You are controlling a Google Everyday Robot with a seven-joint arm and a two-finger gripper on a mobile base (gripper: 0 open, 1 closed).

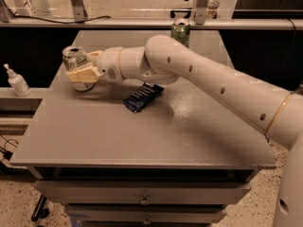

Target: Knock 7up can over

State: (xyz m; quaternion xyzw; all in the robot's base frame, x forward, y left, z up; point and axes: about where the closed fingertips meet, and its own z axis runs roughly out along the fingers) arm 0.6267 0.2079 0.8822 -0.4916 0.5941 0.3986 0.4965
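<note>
My gripper (82, 73) sits at the far left part of the table, pressed up against the 7up can (74, 57). Its pale front part lies across the lower half of the can. My jaws are closing around the can. The can stands upright near the table's left edge, its silver top showing above me.

My arm (213, 82) reaches in from the right, passing low over the middle of the table. Just under my wrist lies a dark blue packet (141, 97), flat on the surface, near the can but apart from it. A darker green can (180, 31) stands upright at the far edge, well apart from both.

The table (118, 141) is a plain grey top with drawers (142, 193) beneath. To the left, on a lower ledge, stands a small white pump bottle (17, 81). A pale rail (118, 23) runs behind the table, and the floor (19, 207) is speckled.
</note>
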